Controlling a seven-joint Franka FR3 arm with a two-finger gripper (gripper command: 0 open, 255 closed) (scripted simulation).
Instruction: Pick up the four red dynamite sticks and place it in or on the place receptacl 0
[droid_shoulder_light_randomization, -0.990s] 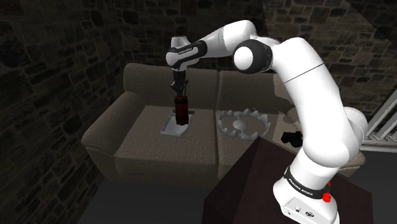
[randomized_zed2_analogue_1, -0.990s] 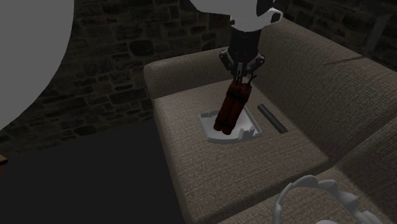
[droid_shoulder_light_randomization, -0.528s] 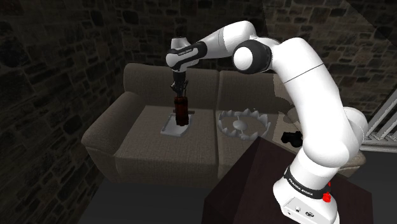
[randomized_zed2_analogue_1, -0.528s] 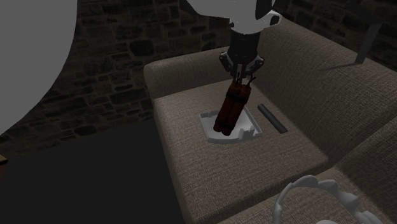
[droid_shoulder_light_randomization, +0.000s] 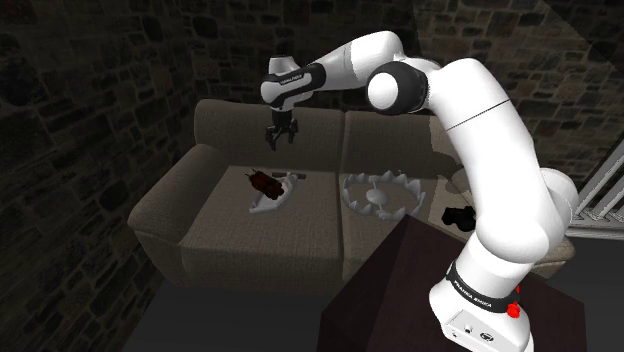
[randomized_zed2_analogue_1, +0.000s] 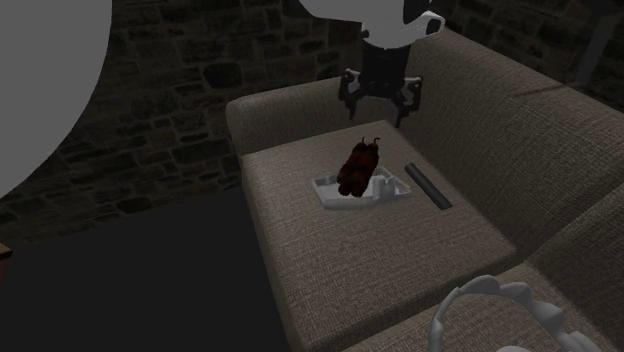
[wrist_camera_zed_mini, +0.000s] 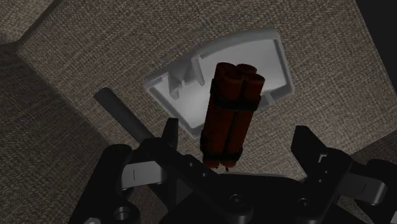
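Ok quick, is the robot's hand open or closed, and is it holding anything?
Gripper: open, holding nothing; the red dynamite sticks are on the pale tray beneath it.

Black gripper spread open over sofa, below it — dark red dynamite bundle lying on pale tray

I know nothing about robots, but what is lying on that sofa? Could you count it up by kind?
Bundle of red dynamite sticks: 1
Pale tray under it: 1
Dark flat bar: 1
Grey toothed ring: 1
Small black object: 1
Total: 5
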